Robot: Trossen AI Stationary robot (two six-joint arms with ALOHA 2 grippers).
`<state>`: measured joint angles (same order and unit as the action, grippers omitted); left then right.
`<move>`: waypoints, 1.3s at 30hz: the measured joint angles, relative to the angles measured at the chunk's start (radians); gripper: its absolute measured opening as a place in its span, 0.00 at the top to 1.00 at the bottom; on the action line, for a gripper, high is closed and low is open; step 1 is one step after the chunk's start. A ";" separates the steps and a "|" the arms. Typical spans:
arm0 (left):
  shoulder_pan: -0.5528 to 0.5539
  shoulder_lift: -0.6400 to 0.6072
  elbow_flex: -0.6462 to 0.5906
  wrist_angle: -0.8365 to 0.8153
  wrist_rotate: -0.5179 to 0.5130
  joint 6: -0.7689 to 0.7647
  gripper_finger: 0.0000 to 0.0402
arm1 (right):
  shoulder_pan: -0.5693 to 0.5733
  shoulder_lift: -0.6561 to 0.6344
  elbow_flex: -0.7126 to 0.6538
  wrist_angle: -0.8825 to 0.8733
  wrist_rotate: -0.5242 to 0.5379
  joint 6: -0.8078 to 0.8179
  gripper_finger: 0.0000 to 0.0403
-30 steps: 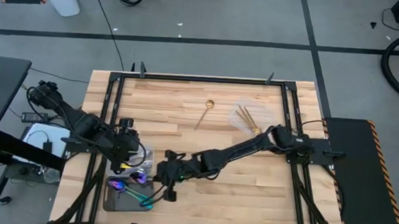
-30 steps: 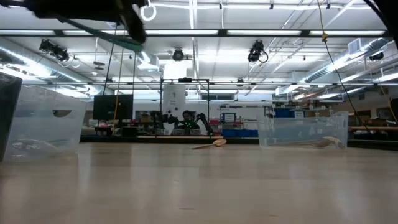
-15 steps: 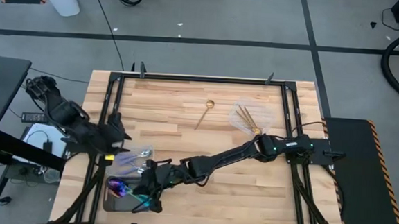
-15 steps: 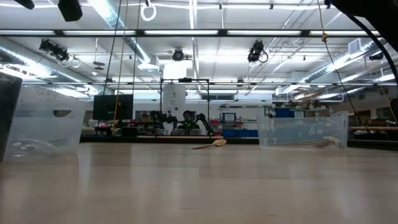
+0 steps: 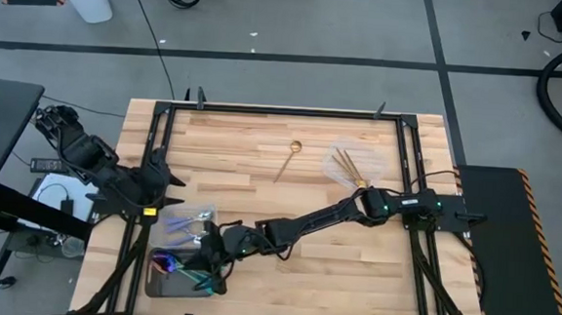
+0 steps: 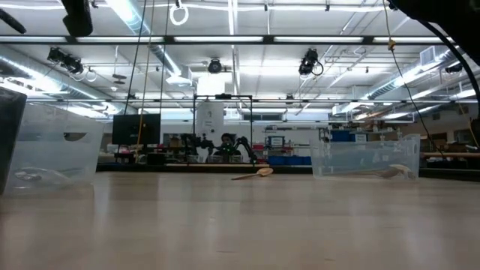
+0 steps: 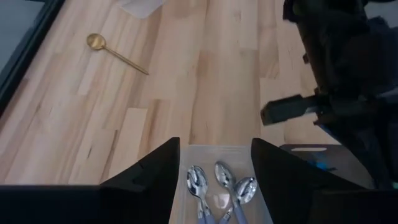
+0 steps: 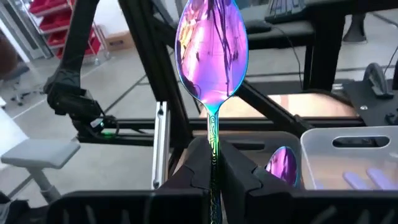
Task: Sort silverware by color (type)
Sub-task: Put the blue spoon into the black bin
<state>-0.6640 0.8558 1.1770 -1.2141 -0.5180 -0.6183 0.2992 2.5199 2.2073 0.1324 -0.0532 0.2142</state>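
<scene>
Over the dark tray [image 5: 161, 279], right gripper [image 5: 212, 259] clasps iridescent spoon [image 8: 212, 46].

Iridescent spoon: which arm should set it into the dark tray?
Right. The right gripper is shut on the iridescent spoon and hangs over the dark tray. The left gripper is open and empty, above the clear tray of silver spoons.

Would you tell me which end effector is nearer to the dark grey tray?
The right end effector, shut on an iridescent spoon, hangs over the dark grey tray. The left end effector is open farther back, behind the clear tray of silver spoons.
</scene>
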 joint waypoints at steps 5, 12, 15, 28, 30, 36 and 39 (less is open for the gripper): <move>0.000 0.000 0.000 0.003 -0.029 -0.001 0.49 | -0.007 -0.001 -0.084 0.156 0.004 0.002 0.95; 0.000 0.001 0.000 0.021 -0.042 -0.001 0.49 | -0.008 -0.001 -0.162 0.302 0.023 -0.001 0.95; -0.003 0.002 -0.003 0.043 -0.016 0.002 0.49 | -0.012 -0.001 -0.176 0.292 0.022 -0.004 0.95; -0.112 0.174 -0.069 0.051 0.174 0.020 0.49 | -0.081 -0.023 -0.177 0.084 -0.083 0.209 0.95; -0.135 0.200 -0.069 0.037 0.218 0.020 0.49 | -0.087 -0.023 -0.177 0.063 -0.121 0.254 0.95; -0.191 0.244 -0.069 -0.023 0.272 -0.007 0.49 | -0.118 -0.023 -0.177 0.014 -0.193 0.344 0.95; -0.206 0.251 -0.069 -0.034 0.272 0.013 0.49 | -0.139 -0.023 -0.177 0.004 -0.253 0.392 0.95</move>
<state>-0.8700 1.1072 1.1080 -1.2484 -0.2458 -0.6052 0.1602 2.4966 2.0306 0.1364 -0.3067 0.6066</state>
